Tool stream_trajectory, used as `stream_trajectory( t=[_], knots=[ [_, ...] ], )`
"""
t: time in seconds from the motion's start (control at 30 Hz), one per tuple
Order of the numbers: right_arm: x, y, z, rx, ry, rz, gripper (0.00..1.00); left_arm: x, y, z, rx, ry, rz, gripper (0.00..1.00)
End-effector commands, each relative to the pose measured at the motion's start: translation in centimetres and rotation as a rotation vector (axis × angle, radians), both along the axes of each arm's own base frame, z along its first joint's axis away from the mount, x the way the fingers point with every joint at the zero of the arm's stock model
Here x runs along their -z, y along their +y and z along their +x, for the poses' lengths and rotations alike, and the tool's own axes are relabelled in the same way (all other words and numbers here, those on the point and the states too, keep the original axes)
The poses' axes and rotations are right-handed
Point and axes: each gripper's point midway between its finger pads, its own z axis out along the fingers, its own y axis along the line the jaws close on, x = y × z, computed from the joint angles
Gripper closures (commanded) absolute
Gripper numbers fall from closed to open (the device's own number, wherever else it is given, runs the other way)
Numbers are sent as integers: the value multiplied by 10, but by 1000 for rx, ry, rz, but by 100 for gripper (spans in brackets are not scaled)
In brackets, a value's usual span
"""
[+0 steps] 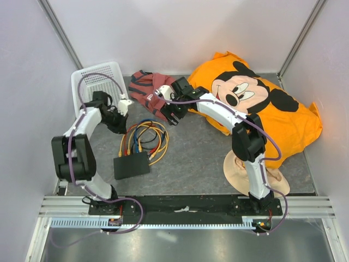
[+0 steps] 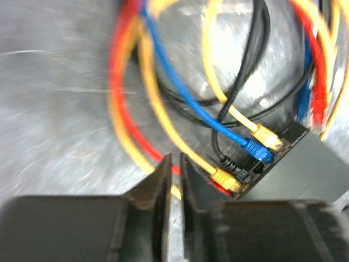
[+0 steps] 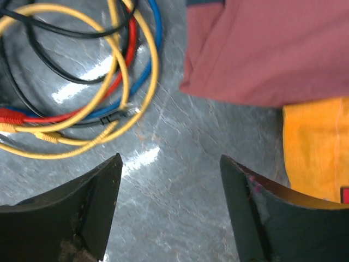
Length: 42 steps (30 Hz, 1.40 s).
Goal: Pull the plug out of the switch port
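While its elbow juts out to the left, the left arm [image 1: 73, 150] reaches up and inward over the coil of cables [image 1: 144, 139]. The left pincer [image 2: 174, 161] points down at the surface [image 3: 180, 213] with only a narrow slit between its fingers. Nothing is visibly clamped there, and a yellow and a red cable run just beneath the tips. The switch [image 1: 131, 165] lies flat on the surface just on the near side of the coil, its socket edge facing the cables. The blurred left wrist view shows a yellow plug [image 2: 267, 135], a blue plug [image 2: 256, 148] and a second yellow plug [image 2: 224, 177] seated in that edge. The right arm [image 1: 248, 142] rises from its base, bends at the elbow and stretches leftward past the edge of an orange Mickey Mouse fabric [image 1: 294, 131]. The right pincer [image 3: 170, 159] hovers spread wide and empty above bare surface, between the coil and a red cloth [image 3: 262, 49].
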Motion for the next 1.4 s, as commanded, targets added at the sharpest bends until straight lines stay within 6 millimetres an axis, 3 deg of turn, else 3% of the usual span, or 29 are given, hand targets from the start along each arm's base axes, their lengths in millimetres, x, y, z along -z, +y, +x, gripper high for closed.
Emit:
stream_trajectory(
  t=[0.0,0.03,0.07,0.17,0.27,0.5,0.6,0.77,0.83,0.93,0.97,1.03,1.07,1.1,1.13,1.17,1.23,1.27,1.33,1.37],
  knots=[
    [-27,42,-12,-184,-86,69,25,-58,28,-18,-175,-77,32,95],
    [-24,52,-30,-255,-55,96,33,-54,38,-32,-180,-52,81,99],
    [-21,56,-38,-319,-57,94,36,-47,46,-57,-166,-8,112,98],
    [-2,67,-67,-424,6,92,48,-24,64,-102,-189,83,149,98],
    [16,74,-75,-433,55,97,60,3,67,-135,-154,164,184,98],
    [49,82,-73,-318,54,72,59,52,64,-140,-100,197,168,98],
    [64,85,-75,-325,50,37,58,61,52,-137,-23,195,110,98],
    [70,73,-58,-233,97,61,57,71,21,-117,81,196,74,98],
    [65,57,-44,-179,109,67,57,71,4,-106,127,187,80,98],
    [46,30,-30,-128,66,53,55,67,-19,-70,152,160,80,98],
    [41,23,-28,-116,42,42,55,63,-25,-44,155,131,82,98],
    [36,8,-32,-108,18,13,53,62,-39,-17,163,115,87,98],
    [38,0,-32,-88,6,-14,52,46,-46,17,163,47,91,98],
    [39,-5,-35,-81,6,-24,51,56,-52,26,169,74,93,98],
    [45,-17,-44,-69,20,-48,52,52,-64,37,177,61,91,98],
    [46,-20,-46,-61,11,-50,51,37,-72,63,173,6,90,98],
    [45,-33,-57,-61,7,-70,51,29,-76,75,125,21,108,98],
    [44,-36,-60,-67,4,-71,51,11,-77,87,93,-12,102,99],
    [32,-42,-64,-87,-26,-70,52,-22,-67,85,5,-46,89,98],
    [28,-42,-67,-101,-32,-63,52,-23,-62,73,-21,-29,84,98]
  ],
)
